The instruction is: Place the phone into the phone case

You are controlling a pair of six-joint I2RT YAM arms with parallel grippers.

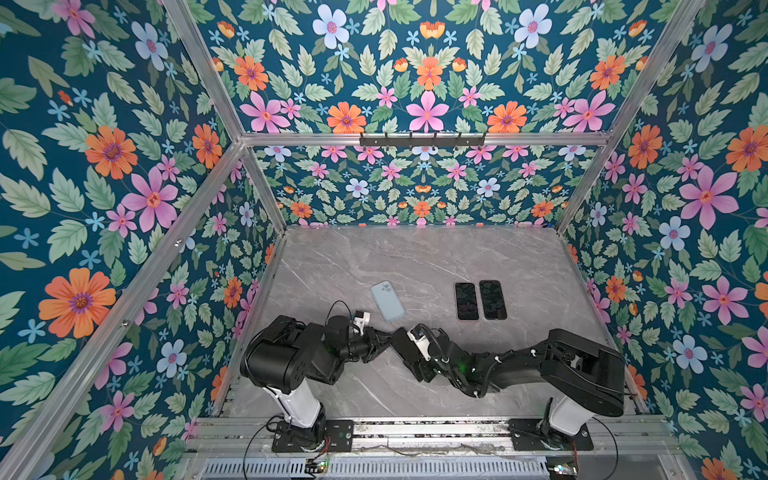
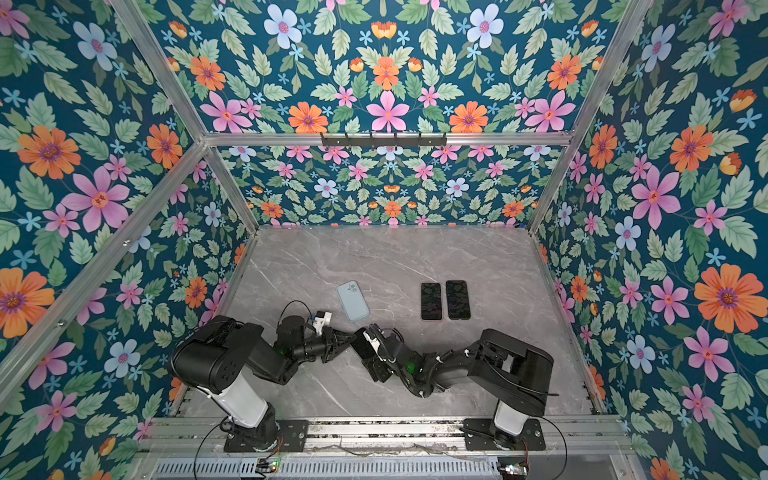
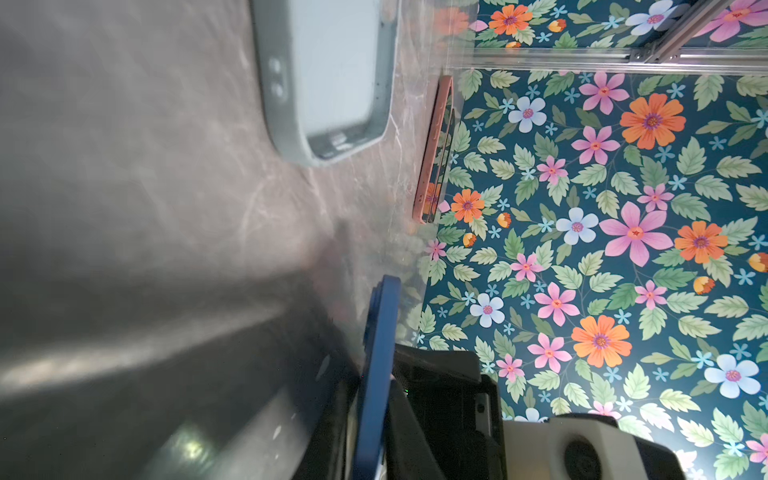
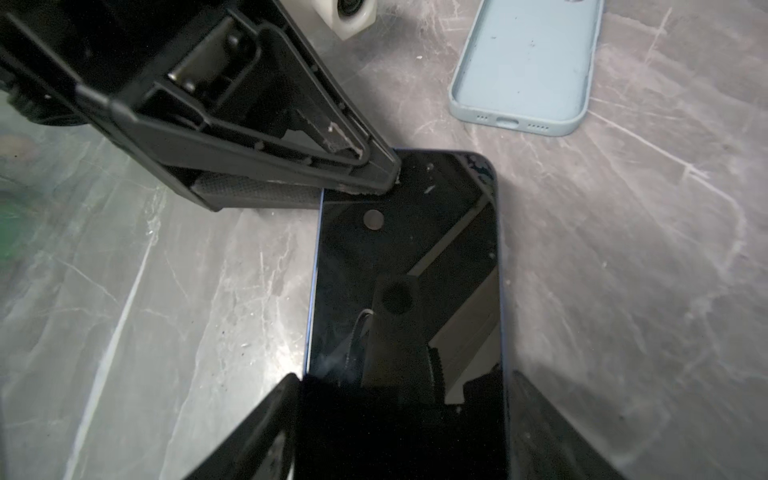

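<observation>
The phone case (image 1: pixel 387 301), left of centre in both top views, was pale blue. The phone (image 4: pixel 407 291) showed a glossy black screen and a deep blue rim. Right of centre, the pink-edged phone (image 1: pixel 466 301) and the dark-edged phone (image 1: pixel 493 299) both had black screens. The table (image 1: pixel 415 257) was grey marble with white veins. The walls (image 1: pixel 104 187) bore orange, pink and pale blue flowers with green leaves on dark teal. The arms (image 1: pixel 291 357) were black with white lower sections.

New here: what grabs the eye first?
The loud floral walls all around. Then, front centre, the left gripper and right gripper both on one blue phone. Farther back lie a pale blue case, left, and two dark phones side by side, right.
</observation>
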